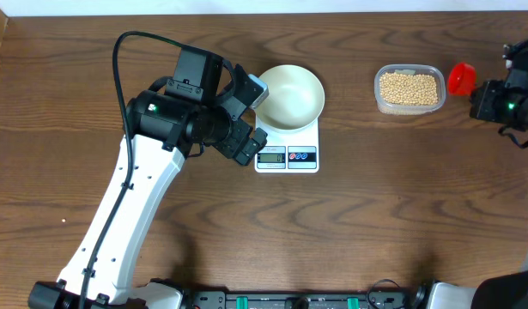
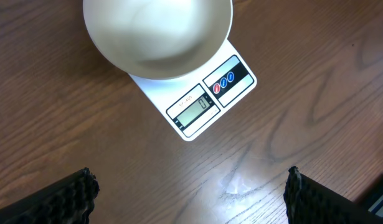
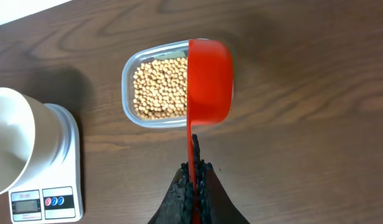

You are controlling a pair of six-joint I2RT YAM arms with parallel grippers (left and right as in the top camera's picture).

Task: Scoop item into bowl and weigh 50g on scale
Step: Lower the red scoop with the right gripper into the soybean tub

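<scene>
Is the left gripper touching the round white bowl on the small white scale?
Apart. The left wrist view shows the left gripper open, its black fingertips at the bottom edge, with bare wooden table between them and the round white bowl.

Bright, even light is falling from above in all three views. In the left wrist view a pale glare patch is shining on the table (image 2: 238, 182) between the left gripper's (image 2: 191, 180) spread fingers, which are showing dark and soft. The bowl (image 2: 157, 31) ahead is washing out to near white. In the right wrist view the scoop (image 3: 210, 81), clamped in the right gripper (image 3: 193, 174), is glowing flat, saturated red. A soft shadow is lying ahead-left, beside the scale (image 3: 60, 134).
</scene>
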